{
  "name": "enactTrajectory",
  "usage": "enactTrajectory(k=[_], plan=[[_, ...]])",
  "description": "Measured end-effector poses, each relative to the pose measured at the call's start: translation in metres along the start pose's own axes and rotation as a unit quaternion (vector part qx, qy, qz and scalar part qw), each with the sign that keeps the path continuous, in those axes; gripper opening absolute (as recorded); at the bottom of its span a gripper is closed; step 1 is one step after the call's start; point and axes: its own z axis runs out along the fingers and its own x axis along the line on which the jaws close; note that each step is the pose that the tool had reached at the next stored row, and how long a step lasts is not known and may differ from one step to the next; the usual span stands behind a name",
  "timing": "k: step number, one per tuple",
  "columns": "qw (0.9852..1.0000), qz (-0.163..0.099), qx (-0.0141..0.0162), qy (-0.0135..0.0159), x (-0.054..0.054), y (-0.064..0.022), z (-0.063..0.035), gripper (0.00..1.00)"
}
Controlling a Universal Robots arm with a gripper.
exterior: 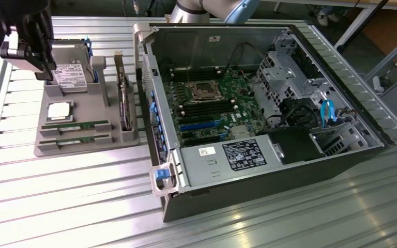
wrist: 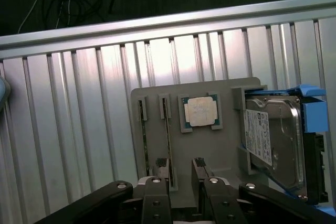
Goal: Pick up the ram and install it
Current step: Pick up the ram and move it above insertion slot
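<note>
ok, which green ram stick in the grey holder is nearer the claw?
The thin green ram stick beside the square silver processor chip; it runs toward the gap of the open claw. Its twin lies farther from the chip, off to the side.

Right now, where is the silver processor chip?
At the exterior view's left, the processor chip lies flat on the grey holder, between the hard drive and the two ram sticks.

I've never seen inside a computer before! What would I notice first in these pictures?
Probably the big open computer case on the exterior view's right, with its green motherboard showing inside. Beside it, on that view's left, a grey holder keeps two ram sticks, a shiny silver chip and a hard drive. The black pincer hangs above that holder, open and empty.
</note>
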Motion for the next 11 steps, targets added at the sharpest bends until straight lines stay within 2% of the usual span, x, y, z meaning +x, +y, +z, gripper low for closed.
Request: enactTrajectory(k=[4, 11], plan=[[1.0, 0.0, 0.0, 0.0, 0.005, -0.0006, 0.0, 0.31], [1.0, 0.0, 0.0, 0.0, 0.029, -0.0037, -0.0004, 0.31]])
